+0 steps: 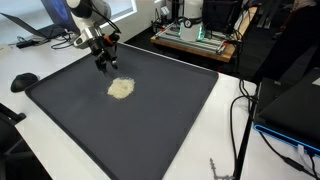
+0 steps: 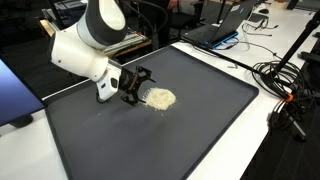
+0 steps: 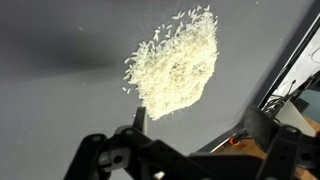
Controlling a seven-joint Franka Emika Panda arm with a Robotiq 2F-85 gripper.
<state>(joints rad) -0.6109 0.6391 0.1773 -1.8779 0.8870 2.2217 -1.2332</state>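
Observation:
A small heap of pale grains, like rice (image 1: 121,88) (image 2: 160,98) (image 3: 173,68), lies on a large dark mat (image 1: 150,125) (image 2: 180,140) (image 3: 50,110). My gripper (image 1: 105,62) (image 2: 133,92) (image 3: 195,125) hangs just above the mat beside the heap, open, with nothing between its fingers. In the wrist view the heap sits just past the fingertips, one finger (image 3: 139,117) close to its edge.
The mat lies on a white table (image 1: 235,150) (image 2: 270,150). A laptop (image 2: 215,33) and cables (image 2: 285,95) sit beyond one side. A black mouse (image 1: 24,81), a monitor edge (image 1: 290,110) and shelves of equipment (image 1: 200,35) surround the mat.

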